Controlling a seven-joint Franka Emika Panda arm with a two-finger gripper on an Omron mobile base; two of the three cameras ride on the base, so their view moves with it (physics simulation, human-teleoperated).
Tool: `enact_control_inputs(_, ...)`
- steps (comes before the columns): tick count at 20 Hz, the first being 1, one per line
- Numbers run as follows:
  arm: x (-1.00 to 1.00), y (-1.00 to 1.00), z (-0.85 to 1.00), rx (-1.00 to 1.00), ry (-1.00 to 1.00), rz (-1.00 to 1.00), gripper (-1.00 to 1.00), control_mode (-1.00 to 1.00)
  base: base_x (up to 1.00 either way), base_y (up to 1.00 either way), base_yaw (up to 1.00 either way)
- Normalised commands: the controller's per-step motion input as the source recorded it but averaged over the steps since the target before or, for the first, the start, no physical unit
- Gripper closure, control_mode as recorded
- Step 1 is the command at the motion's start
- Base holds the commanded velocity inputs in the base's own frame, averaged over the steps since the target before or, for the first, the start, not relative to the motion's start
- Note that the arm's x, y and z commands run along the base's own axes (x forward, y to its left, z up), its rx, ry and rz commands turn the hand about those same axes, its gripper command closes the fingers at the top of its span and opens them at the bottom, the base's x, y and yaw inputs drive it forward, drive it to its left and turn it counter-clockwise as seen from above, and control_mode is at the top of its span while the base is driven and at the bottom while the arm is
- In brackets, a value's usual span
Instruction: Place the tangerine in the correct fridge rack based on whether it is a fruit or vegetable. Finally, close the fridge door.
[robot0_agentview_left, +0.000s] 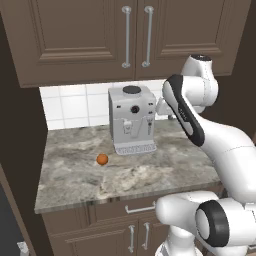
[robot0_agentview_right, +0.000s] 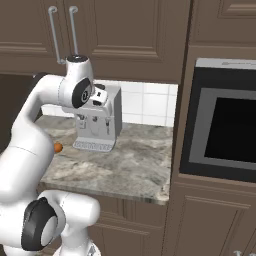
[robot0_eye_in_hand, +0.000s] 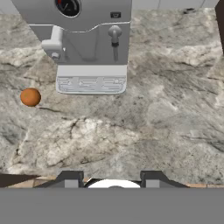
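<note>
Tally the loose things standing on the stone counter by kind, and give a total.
Tangerine: 1
Coffee machine: 1
Total: 2

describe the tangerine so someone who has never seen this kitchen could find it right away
Find the grey coffee machine standing on the marble counter under the brown wall cabinets. The tangerine lies on the counter just left of the machine's drip tray, a little forward of it. It is the one small bright orange ball there.
</note>
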Motion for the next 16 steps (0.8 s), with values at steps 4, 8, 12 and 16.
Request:
enact_control_inputs(4,0.00,0.00,0.00,0.00,0.00,0.00,-1.00,-1.00,0.00,0.00,0.00)
enact_control_inputs(8,-0.27,0.37,-0.27,-0.01,0.00,-0.04,-1.00,-1.00,0.00,0.00,0.00)
enact_control_inputs(12,-0.52,1.00,-0.48,-0.12,0.06,-0.01,-1.00,-1.00,0.00,0.00,0.00)
enact_control_inputs(16,-0.23,1.00,-0.48,-0.12,0.13,0.00,-1.00,-1.00,0.00,0.00,0.00)
